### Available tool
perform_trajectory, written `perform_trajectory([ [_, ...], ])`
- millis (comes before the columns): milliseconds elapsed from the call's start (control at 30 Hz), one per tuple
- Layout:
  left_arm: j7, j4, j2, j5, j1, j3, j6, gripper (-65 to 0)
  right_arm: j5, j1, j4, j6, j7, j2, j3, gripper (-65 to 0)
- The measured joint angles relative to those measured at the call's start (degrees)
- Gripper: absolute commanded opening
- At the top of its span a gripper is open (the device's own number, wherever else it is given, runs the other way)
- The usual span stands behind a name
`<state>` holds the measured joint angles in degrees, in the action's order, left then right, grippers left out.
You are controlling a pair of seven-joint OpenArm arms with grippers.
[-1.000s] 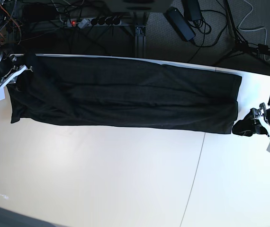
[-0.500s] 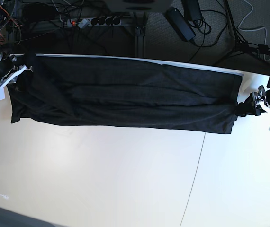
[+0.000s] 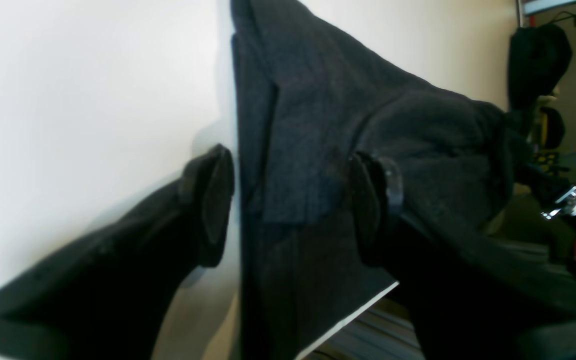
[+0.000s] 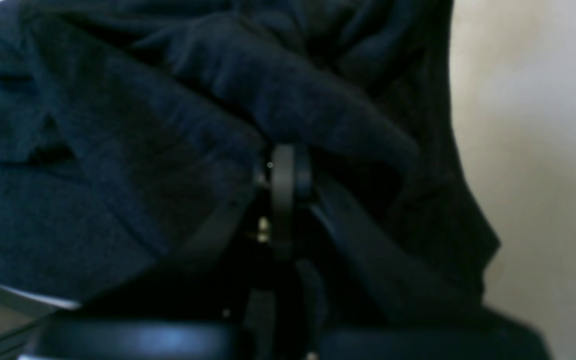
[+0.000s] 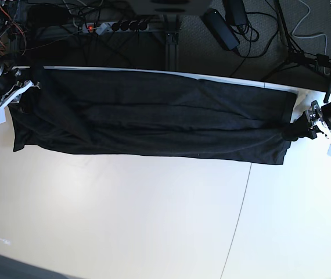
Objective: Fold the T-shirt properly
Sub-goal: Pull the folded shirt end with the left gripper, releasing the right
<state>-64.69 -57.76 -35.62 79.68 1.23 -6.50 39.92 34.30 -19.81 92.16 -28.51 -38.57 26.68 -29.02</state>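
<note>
Left pincer (image 3: 288, 210): fingers spread wide, straddling the hem edge of the large black soft-fabric T-shirt (image 5: 154, 119), nothing clamped. Right pincer (image 4: 283, 200): fingers pressed together on a bunched fold at the garment's opposite end. The T-shirt lies folded into a long band along the far edge of the white surface (image 5: 154, 221), plain side showing.

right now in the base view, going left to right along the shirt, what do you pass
right gripper at the shirt's left end → T-shirt stretched long across the table → left gripper at the shirt's right edge
</note>
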Motion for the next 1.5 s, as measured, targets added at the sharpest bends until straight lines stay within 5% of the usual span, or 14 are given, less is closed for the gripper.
perform_trajectory([
  [400, 0.8, -0.3, 3.8, -0.3, 0.0, -0.1, 0.5, -25.6, 0.0, 0.0, 0.0, 0.0, 0.0, 0.0, 0.0, -65.0],
  [567, 4.2, -0.7, 3.9, -3.8, -0.2, 0.2, 0.8, -65.0, 1.8, 0.0, 0.0, 0.0, 0.0, 0.0, 0.0, -65.0],
  [800, 7.3, 0.0, 4.5, -12.0, 3.2, 0.4, 0.9, -65.0, 7.4, 0.1, 0.0, 0.0, -0.1, 0.0, -1.0, -65.0],
  [1100, 11.0, 0.5, 4.2, -27.6, 13.2, 0.5, 0.6, -65.0, 16.8, 4.5, 0.1, 0.0, -4.7, 0.0, -10.8, -65.0],
  [1267, 14.1, 0.5, 3.9, -36.7, 18.6, 0.6, 0.4, -65.0, 16.5, 4.4, 0.1, 0.0, -5.6, 2.0, -11.5, -65.0],
  [1400, 12.4, 0.5, 1.9, -35.8, 22.3, 0.4, -1.2, -65.0, 17.1, 4.5, 0.1, 0.0, -5.7, 2.1, -11.5, -65.0],
  [1500, 6.1, 0.3, 2.2, -26.7, 22.6, 0.4, -1.4, -65.0, 17.1, 4.4, 0.1, 0.0, -5.8, 2.1, -11.5, -65.0],
])
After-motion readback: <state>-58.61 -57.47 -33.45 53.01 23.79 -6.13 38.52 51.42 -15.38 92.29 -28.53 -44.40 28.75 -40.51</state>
